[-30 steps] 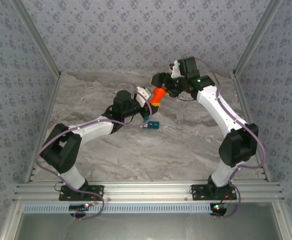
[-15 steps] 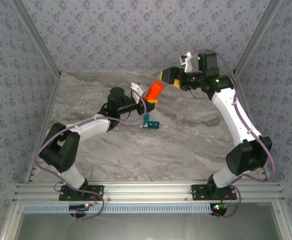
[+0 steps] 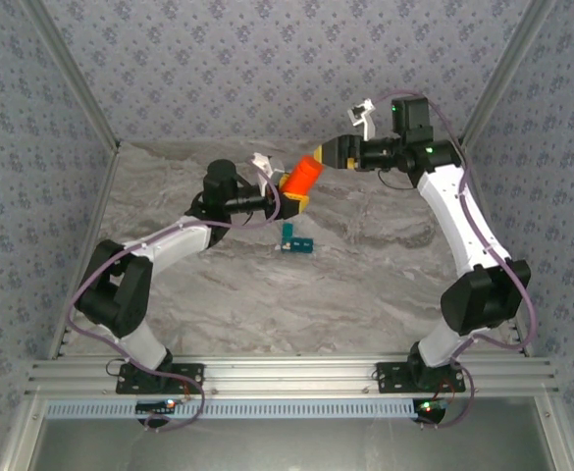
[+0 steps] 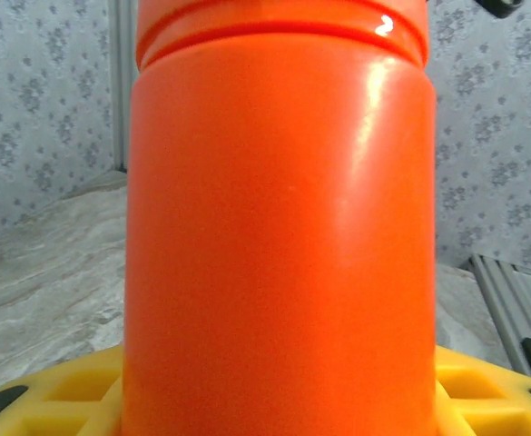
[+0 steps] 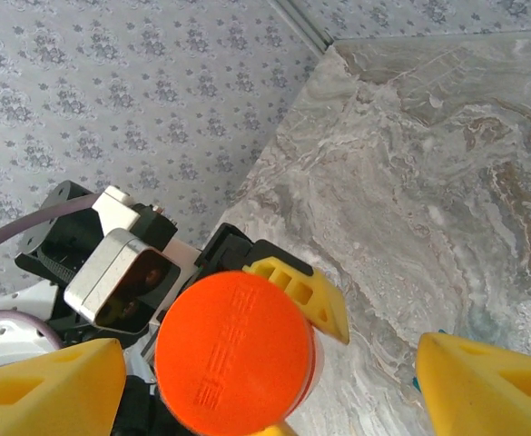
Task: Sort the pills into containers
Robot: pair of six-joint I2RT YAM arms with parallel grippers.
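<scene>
- While our left hand (image 3: pixel 291 201) grips the bottle (image 3: pixel 303 177) above the worktop (image 3: pixel 365 285), our right hand (image 3: pixel 329 152) stands open beside its cap (image 5: pixel 233 350).
- We see the teal box (image 3: pixel 296 242) lying below.

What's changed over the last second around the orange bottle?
The right gripper rose a little with the top of the orange bottle and stayed close to it, jaws open. The left gripper lifted the bottle slightly. Unchanged: the left grip on the bottle, the teal box on the table.
</scene>
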